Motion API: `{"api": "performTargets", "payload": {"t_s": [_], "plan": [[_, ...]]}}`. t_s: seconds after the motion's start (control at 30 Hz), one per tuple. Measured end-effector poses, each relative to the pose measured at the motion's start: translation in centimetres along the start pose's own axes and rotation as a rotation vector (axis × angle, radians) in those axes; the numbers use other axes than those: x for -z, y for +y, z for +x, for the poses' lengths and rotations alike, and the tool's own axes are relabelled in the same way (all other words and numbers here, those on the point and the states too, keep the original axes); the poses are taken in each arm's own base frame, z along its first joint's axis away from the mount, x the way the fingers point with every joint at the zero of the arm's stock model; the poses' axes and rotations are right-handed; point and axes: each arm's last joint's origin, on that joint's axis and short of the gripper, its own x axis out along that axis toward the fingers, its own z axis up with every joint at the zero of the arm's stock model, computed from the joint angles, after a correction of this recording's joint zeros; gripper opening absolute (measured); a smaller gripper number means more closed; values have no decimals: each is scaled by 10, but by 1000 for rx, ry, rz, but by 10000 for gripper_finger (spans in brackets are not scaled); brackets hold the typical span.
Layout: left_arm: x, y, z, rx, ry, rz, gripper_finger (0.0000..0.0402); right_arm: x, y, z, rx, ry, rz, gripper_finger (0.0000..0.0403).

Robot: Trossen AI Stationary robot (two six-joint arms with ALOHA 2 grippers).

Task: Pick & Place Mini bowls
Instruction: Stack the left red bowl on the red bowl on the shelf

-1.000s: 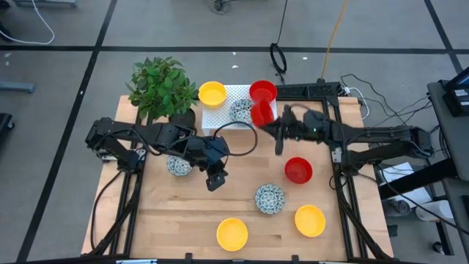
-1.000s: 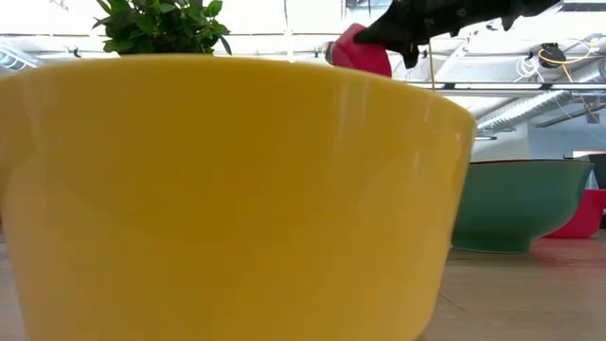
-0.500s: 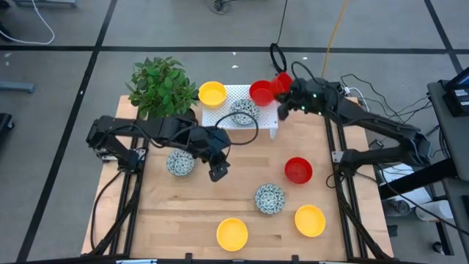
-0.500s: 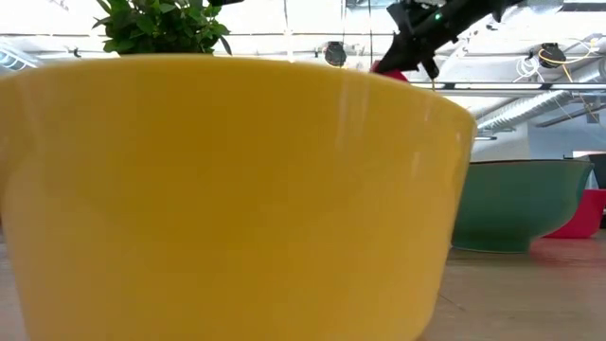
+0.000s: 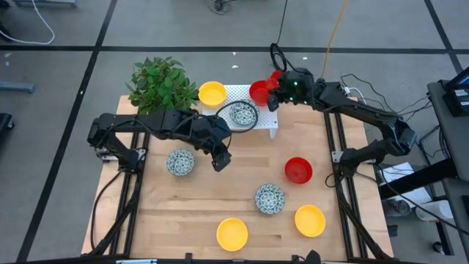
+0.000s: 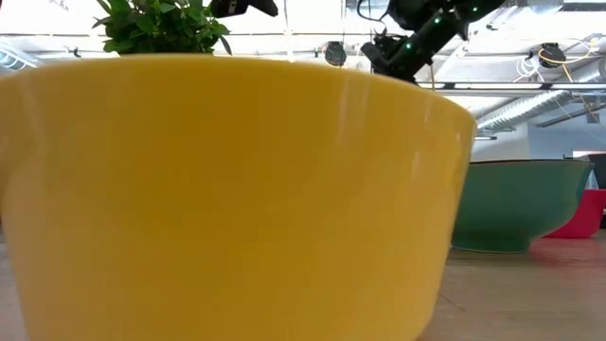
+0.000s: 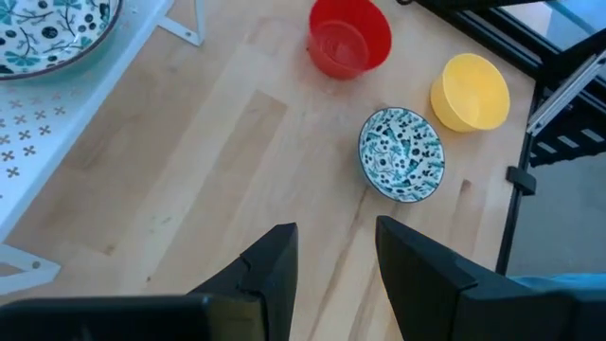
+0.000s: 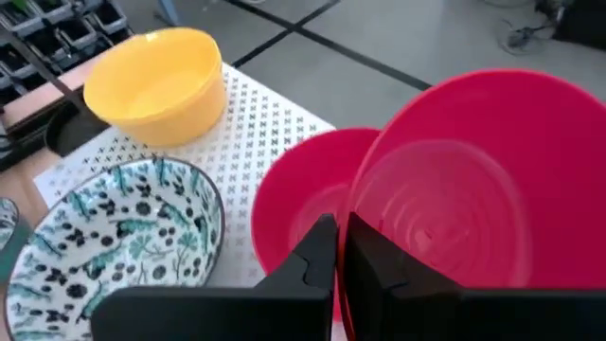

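My right gripper (image 5: pixel 274 85) is at the far right corner of the white perforated rack (image 5: pixel 270 122), shut on a red mini bowl (image 8: pixel 464 189). On the rack rest a second red bowl (image 5: pixel 258 92), a yellow bowl (image 5: pixel 212 93) and a blue-and-white speckled bowl (image 5: pixel 242 112). My left gripper (image 5: pixel 220 160) hangs open over bare wood in front of the rack and touches nothing. On the table stand two speckled bowls (image 5: pixel 179 162) (image 5: pixel 270 199), a red bowl (image 5: pixel 298 170) and two yellow bowls (image 5: pixel 310 221) (image 5: pixel 232 233). My right gripper pinches the red bowl's rim (image 8: pixel 352 284) between its two fingers, one on the inner wall and one outside. The bowl is lifted clear and tipped on edge, its hollow facing the wrist camera. It hangs just above the red bowl on the rack (image 8: pixel 303 204).
A leafy plant in a dark pot (image 5: pixel 161 88) stands at the table's far left corner, beside the rack. In the low view a yellow bowl (image 6: pixel 227 199) right at the camera hides most of the table. Open wood lies in the table's middle.
My right gripper has carried the red bowl from the rack's front right part toward the table's far edge, turning it as it went, to just above the red bowl on the rack. My left gripper has drifted toward the far edge, closer to the rack.
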Motion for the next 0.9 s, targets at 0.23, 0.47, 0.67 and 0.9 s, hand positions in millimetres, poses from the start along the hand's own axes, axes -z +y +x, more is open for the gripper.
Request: {"api": "performTargets", "payload": {"t_s": [0.23,0.47,0.67,0.9], "plan": [[-1,2,0,-1,-1,32,145,-14,6,-2,-112,-108,-25,4],[-2,4,0,-6,-4,22,145,-1,7,28,-125,-19,-25,4],[-2,3,0,-4,-3,23,145,4,12,41,-152,-3,-60,4],[-1,3,0,-6,12,27,145,3,17,41,-171,-29,-90,4]]}}
